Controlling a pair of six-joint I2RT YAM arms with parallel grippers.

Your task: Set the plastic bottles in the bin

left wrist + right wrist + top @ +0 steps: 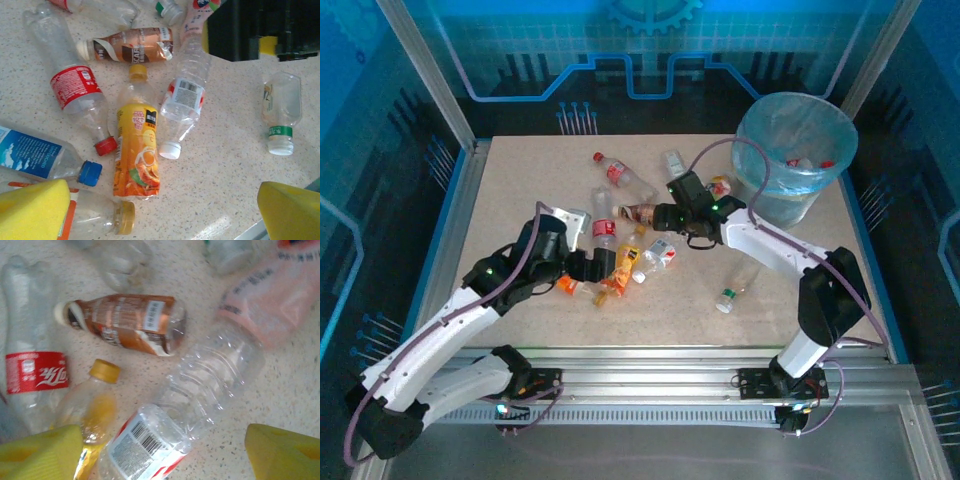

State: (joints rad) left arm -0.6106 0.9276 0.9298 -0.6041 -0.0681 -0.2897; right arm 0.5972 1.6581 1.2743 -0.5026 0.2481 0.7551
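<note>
R end effector (161, 454) wide open, empty, over clear bottle (200, 385), lining up grab imo. L end effector (160, 215) open too, nothing held. Far corner: bin (775, 195).

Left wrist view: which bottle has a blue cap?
The bottle with the blue-and-white label, lying at the left edge; nearby caps are red, white or yellow.

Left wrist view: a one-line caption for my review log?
Open left gripper hovering over clear plastic bottles scattered on the speckled table, an orange-labelled, yellow-capped bottle lying at centre.
</note>
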